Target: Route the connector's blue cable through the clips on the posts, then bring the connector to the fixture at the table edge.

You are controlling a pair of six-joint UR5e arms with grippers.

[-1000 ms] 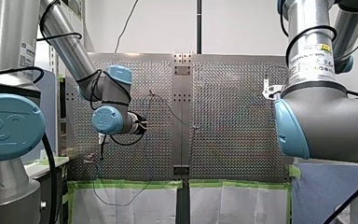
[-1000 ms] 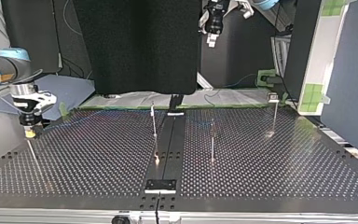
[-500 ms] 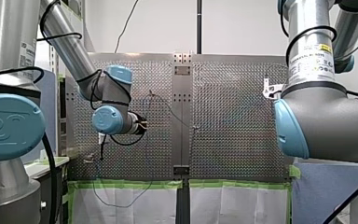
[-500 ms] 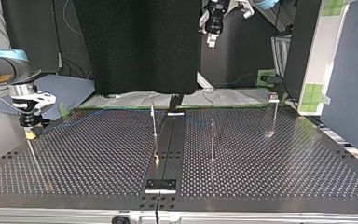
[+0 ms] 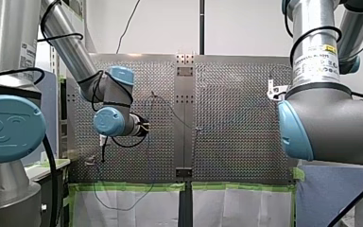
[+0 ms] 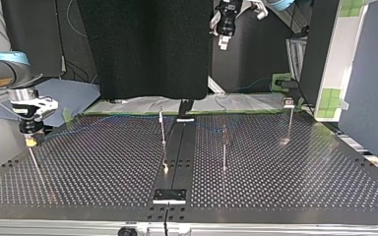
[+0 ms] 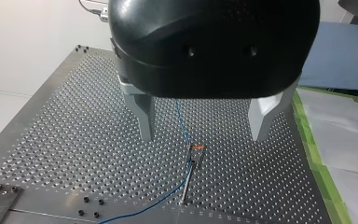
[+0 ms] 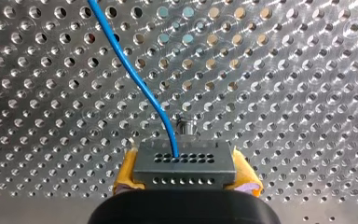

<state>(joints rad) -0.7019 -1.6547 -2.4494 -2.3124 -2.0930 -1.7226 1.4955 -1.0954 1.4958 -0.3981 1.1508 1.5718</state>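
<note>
Now the right arm's fingers (image 8: 125, 175) clamp the connector (image 8: 184, 170), long axis crosswise between them, blue cable (image 8: 132, 70) leading ahead. Left arm's fingers (image 7: 145, 116) gape wide, empty. You've hardly moved anything since a second ago.

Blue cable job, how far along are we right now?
Done: the blue cable already runs by the clip on the post below my open left gripper. In hand: my right gripper is shut on the connector, yellow pads either side. Left: I cannot confirm the other posts' clips, and the connector's drop-off is not yet made.
</note>
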